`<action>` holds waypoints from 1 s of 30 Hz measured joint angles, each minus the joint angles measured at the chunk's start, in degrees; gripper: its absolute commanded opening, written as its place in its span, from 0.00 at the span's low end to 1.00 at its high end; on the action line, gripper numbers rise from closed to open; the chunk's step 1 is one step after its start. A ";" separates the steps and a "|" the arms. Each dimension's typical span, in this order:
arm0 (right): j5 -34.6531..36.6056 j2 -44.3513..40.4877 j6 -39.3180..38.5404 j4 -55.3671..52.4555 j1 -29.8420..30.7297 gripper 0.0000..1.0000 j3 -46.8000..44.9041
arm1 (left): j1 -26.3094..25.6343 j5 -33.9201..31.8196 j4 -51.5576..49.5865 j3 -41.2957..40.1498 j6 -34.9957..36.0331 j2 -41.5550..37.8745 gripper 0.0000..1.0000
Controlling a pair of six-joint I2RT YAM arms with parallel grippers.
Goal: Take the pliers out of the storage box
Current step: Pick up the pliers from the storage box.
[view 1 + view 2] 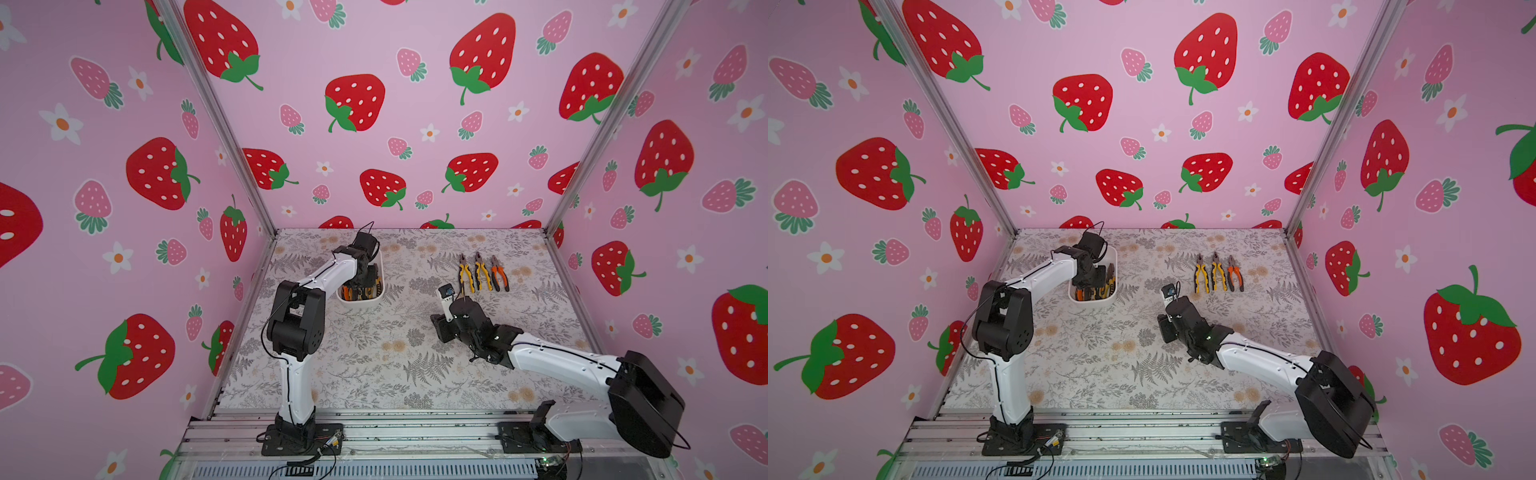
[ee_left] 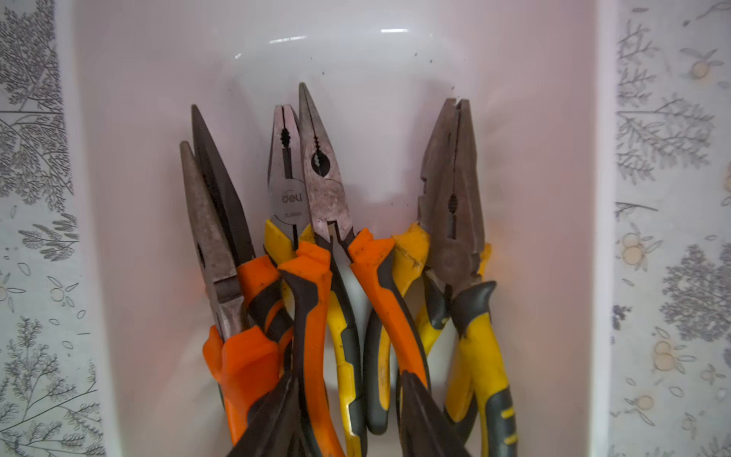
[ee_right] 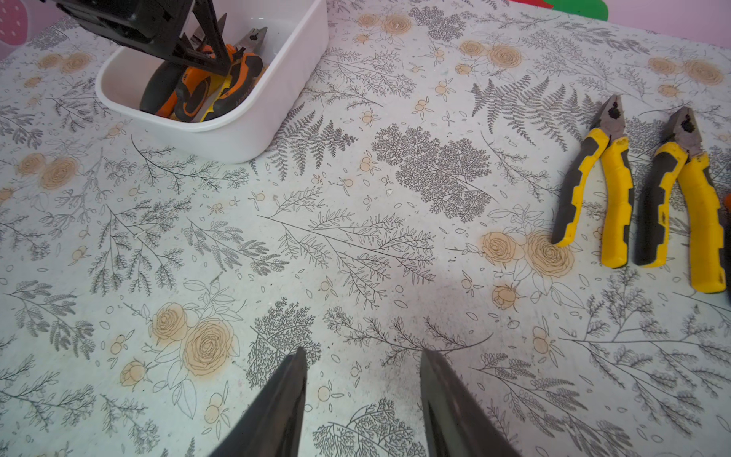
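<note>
Storage box (image 2: 553,198) of pliers (image 2: 324,190), left gripper (image 2: 348,380) astride orange handles (image 2: 312,316), grip unclear; right gripper (image 3: 364,350) half-open, empty.

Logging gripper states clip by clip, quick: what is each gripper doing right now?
Left gripper: jaws astride orange-handled pliers in the storage box; grip cannot be told.
Right gripper: open, empty, over the table.
</note>
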 measured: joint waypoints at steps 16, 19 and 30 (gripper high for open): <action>0.02 1.55 -1.01 -0.17 0.00 0.51 1.16 | -0.98 -2.99 -0.79 0.15 0.09 0.59 0.38; 0.02 1.55 -1.03 -0.17 0.00 0.51 1.16 | -1.60 -3.96 -0.74 -0.24 -0.22 1.05 0.34; 0.02 1.55 -1.20 -0.17 0.00 0.51 1.16 | -1.90 -5.07 -0.76 -0.59 -1.38 1.18 0.39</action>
